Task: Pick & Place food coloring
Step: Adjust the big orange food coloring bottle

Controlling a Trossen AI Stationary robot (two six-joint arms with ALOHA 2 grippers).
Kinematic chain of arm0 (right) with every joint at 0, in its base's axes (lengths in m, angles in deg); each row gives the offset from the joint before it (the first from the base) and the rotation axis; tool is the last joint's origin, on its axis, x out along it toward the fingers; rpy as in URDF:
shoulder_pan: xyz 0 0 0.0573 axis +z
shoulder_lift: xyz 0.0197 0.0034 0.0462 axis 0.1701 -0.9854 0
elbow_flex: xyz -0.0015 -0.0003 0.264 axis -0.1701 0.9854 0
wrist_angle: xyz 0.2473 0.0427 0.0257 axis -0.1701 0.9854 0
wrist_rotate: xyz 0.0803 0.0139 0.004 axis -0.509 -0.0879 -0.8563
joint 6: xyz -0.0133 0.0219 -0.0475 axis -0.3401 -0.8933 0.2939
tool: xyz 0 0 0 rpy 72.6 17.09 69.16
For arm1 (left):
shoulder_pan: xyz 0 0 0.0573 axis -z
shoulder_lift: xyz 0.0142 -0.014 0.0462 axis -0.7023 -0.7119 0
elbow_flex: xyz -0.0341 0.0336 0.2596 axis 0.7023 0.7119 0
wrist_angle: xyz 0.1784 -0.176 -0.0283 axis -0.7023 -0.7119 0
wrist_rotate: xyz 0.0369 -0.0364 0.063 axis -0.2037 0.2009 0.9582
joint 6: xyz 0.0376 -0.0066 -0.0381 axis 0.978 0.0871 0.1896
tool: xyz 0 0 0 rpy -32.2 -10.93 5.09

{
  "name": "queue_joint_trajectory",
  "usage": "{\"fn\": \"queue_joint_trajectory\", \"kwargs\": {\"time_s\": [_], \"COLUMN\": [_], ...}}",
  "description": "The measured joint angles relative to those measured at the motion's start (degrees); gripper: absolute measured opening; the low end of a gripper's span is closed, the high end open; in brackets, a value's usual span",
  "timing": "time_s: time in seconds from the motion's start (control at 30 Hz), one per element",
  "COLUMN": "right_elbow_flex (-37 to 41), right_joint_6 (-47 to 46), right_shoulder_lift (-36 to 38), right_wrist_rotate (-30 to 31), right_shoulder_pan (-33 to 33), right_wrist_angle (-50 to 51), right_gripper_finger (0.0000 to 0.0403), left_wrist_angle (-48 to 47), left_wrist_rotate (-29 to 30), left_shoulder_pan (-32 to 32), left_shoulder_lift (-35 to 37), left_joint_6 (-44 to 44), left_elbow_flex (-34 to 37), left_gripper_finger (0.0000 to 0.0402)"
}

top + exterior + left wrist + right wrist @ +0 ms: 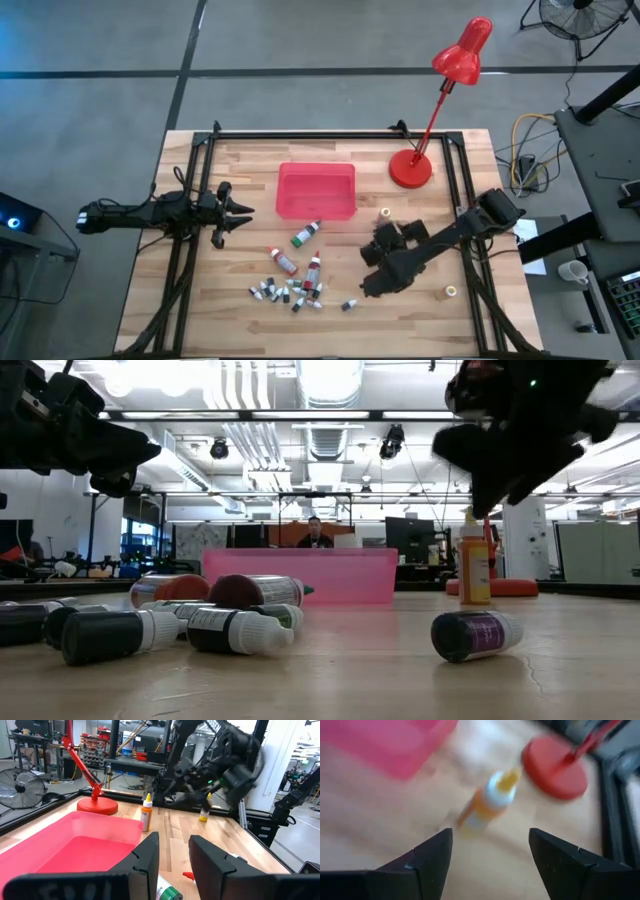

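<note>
White-capped vials (pixel 235 628) lie clustered w/ tubes (pixel 306 234) on bench (pixel 420 310) front of red tray (pixel 316 190); orange bottle (pixel 487 802) upright nr lamp base (pixel 410 168). Right end effector (pixel 490 852) wide, empty, above bench; left end effector (pixel 172 855) narrow gap, empty, beside tray.

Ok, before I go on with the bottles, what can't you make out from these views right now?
- Small vials, high view: too small to count or read.
- Orange bottle, right wrist view: motion-blurred; label unreadable.
- Right gripper, high view: the arm's dark body hides its jaws; the wrist view shows them open.
- Green-capped bottle, left wrist view: cut off by the edge and the left gripper.
- Red tray, low view: inside hidden by its wall.
</note>
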Motion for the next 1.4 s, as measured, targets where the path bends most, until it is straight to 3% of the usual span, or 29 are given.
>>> {"fn": "queue_joint_trajectory", "kwargs": {"time_s": [0.1,0.23,0.37,0.47,0.53,0.67,0.77,0.83,0.9,0.97,1.03,1.17,1.3,1.4], "right_elbow_flex": [-2.2,-3.0,-4.2,-5.8,-6.9,-8.6,-10.4,-11.8,-13.4,-15.0,-16.7,-18.6,-18.9,-18.9], "right_joint_6": [15.3,56.4,93.2,105.2,104.2,89.4,84.4,89.5,100.8,112.1,116.9,109.5,92.7,82.9], "right_shoulder_lift": [2.6,5.6,6.3,6.3,6.3,7.8,9.7,10.4,10.5,10.5,10.5,10.4,10.5,10.9], "right_wrist_rotate": [-5.9,-13.6,-11.5,-8.1,-8.4,-9.3,-13.3,-17.5,-23.0,-28.8,-30.5,-27.1,-18.0,-14.8], "right_shoulder_pan": [2.2,2.9,2.5,1.9,0.8,-2.2,-3.8,-3.9,-3.7,-3.2,-2.7,-2.6,-3.7,-5.1], "right_wrist_angle": [-6.8,-22.7,-30.7,-33.4,-34.5,-33.8,-33.6,-33.6,-33.6,-33.2,-33.3,-33.3,-32.9,-32.8], "right_gripper_finger": [0.0256,0.0247,0.0239,0.0235,0.0233,0.0233,0.0236,0.0237,0.0237,0.0237,0.0237,0.0237,0.0237,0.0237], "left_wrist_angle": [0.0,0.0,0.0,0.0,0.0,0.0,0.0,0.2,1.8,6.5,12.6,20.8,22.2,23.2], "left_wrist_rotate": [0.0,0.0,0.0,0.0,0.0,0.0,0.0,0.1,0.3,0.0,-0.7,-1.1,1.1,11.3], "left_shoulder_pan": [0.0,0.0,0.0,0.0,0.0,0.0,0.0,0.0,0.0,0.1,0.1,0.2,0.2,0.1], "left_shoulder_lift": [0.0,0.0,0.0,0.0,0.0,0.0,0.0,0.0,-0.1,-0.1,0.0,0.0,0.0,0.0], "left_joint_6": [0.0,0.0,0.0,0.0,0.0,0.0,0.0,0.0,-0.5,-10.0,-24.3,-44.1,-46.0,-45.0], "left_elbow_flex": [0.0,0.0,0.0,0.0,0.0,0.0,0.0,0.0,0.0,0.0,0.0,0.0,0.0,0.0], "left_gripper_finger": [0.0080,0.0080,0.0080,0.0080,0.0080,0.0080,0.0080,0.0080,0.0080,0.0080,0.0080,0.0080,0.0080,0.0080]}}
